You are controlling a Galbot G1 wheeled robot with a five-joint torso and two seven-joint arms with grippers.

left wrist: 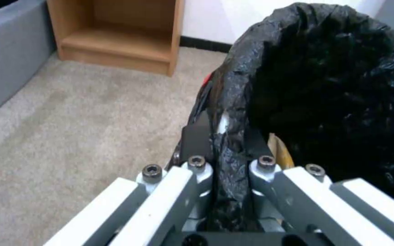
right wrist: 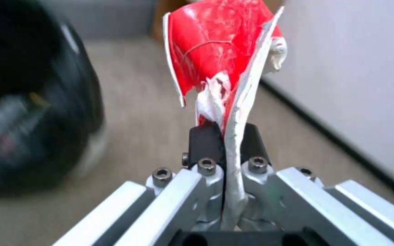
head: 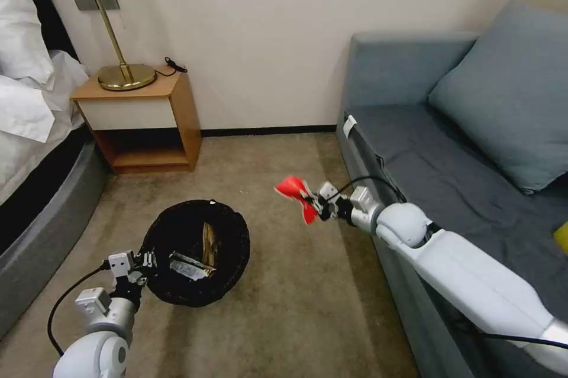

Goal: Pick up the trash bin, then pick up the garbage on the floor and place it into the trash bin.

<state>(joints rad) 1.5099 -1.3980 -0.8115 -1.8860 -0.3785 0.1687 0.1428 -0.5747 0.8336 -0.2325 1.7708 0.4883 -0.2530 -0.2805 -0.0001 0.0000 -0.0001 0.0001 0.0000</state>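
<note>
text: none legible | labels: none legible | numbers: none | signs: none

Beige short-pile carpet floor [head: 284, 283] carries a low wooden nightstand [head: 148, 123] by the wall, a grey-blue fabric sofa [head: 414, 147] along its right side, and a grey-based bed [head: 35, 212] at left.

i see the black lined trash bin [head: 195, 252] holding wrappers, and right of the bin the crumpled red packet [head: 296, 193] hangs in the air.
</note>
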